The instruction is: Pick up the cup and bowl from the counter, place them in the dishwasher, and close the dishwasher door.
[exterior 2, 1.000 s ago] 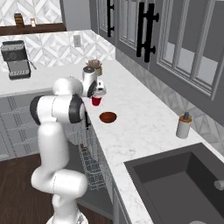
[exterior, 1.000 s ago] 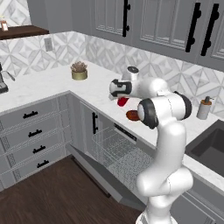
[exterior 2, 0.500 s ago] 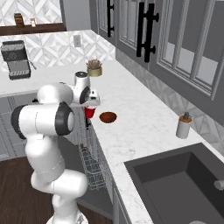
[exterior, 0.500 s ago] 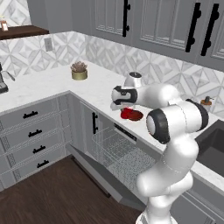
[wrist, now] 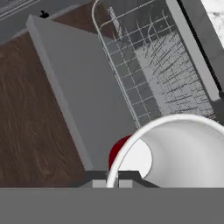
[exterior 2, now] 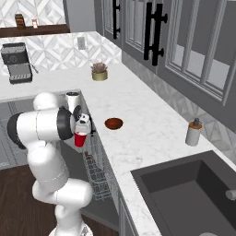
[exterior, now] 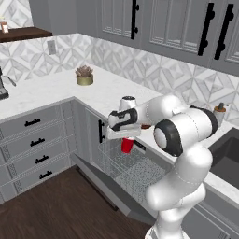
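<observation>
Our claw (exterior: 127, 138) gripped the cup (exterior: 127, 144) at the hand view's lower right above the rack (exterior: 133, 170); a rim-only pinch risked dropping it.

Lying dropped open below the held small red tapered party cup (exterior: 127, 145): flat grey dishwasher door (wrist: 83, 100), leaving the grey wire rack (exterior: 133, 169) reachable from above. Bounding the rack on the far side: edge of the white grey-veined marble counter (exterior 2: 138, 133). Standing on that counter as obstacles: shallow dark reddish-brown bowl (exterior 2: 113, 123) near the edge, grey soap dispenser bottle (exterior 2: 193, 132) by the dark sink (exterior 2: 193, 198), small gold plant pot (exterior 2: 99, 73) well apart.
</observation>
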